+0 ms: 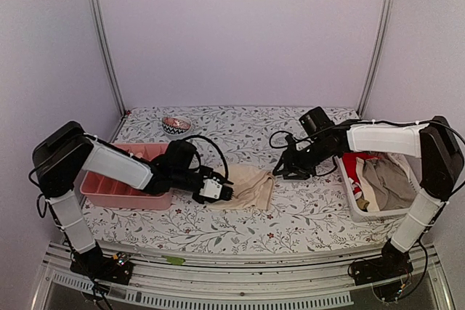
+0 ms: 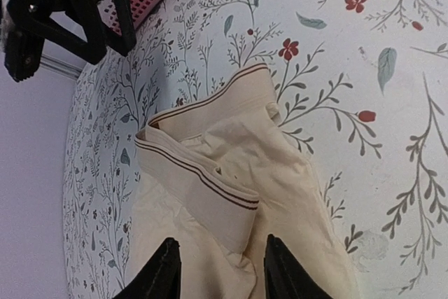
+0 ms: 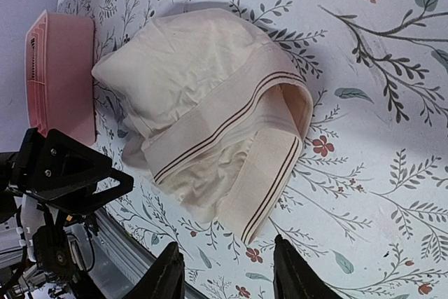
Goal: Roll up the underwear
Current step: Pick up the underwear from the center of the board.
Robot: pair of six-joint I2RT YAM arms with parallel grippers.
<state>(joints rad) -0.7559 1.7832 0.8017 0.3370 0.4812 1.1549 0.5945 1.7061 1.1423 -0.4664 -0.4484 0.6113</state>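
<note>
A cream underwear [image 1: 249, 186] with a brown-striped waistband lies crumpled on the floral table cover, between the two arms. My left gripper [image 1: 224, 192] is at its left edge. In the left wrist view the left gripper [image 2: 220, 274] stands open, its black fingers [image 2: 162, 271] straddling the cream cloth [image 2: 231, 173] just below a folded waistband. My right gripper [image 1: 280, 170] hangs just right of the garment. In the right wrist view the right gripper [image 3: 227, 274] is open over bare table, nothing between its fingers, and the underwear [image 3: 203, 103] lies just beyond its tips.
A pink divided tray [image 1: 109, 188] sits at the left under the left arm. A small patterned bowl [image 1: 176, 125] stands at the back. At the right, a white basket [image 1: 357, 207] holds red and beige clothes. A metal rail runs along the near table edge.
</note>
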